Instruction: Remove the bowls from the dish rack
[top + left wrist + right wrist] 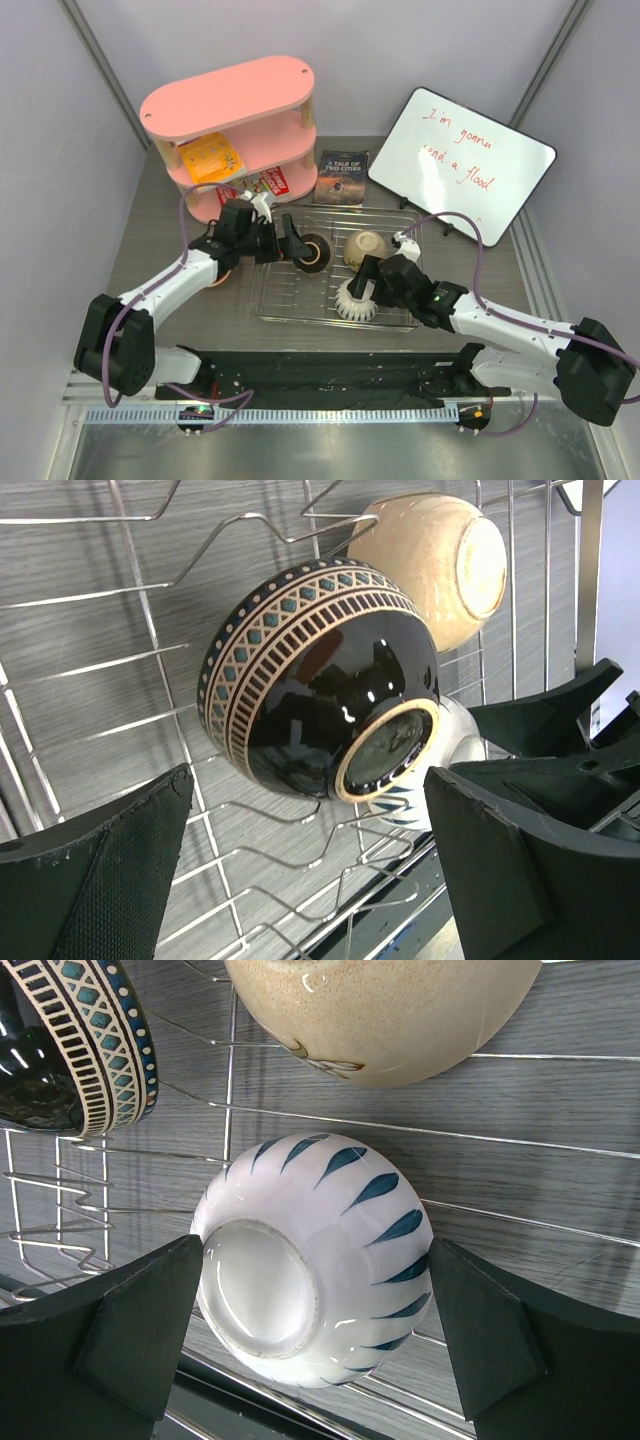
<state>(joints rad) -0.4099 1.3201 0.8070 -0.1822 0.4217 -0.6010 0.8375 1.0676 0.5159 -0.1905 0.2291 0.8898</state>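
The silver wire dish rack [300, 300] lies mid-table. In it a dark bowl [313, 253] with a patterned rim, a beige bowl [366, 246] and a white bowl [354, 300] lie on their sides. My left gripper [292, 246] is open just left of the dark bowl [320, 680], which sits beyond its fingertips [150, 830]. My right gripper [364, 282] is open around the white bowl [315, 1260], which has blue teardrop marks. Its pads [170, 1300] are on both sides of the bowl, which still rests on the rack wires [300, 1120]. An orange bowl [220, 276] shows partly under my left arm.
The pink oval shelf unit [235, 130] stands at the back left. A book [342, 178] and a whiteboard [460, 165] are behind the rack. A black strip [320, 375] runs along the near edge between the arm bases.
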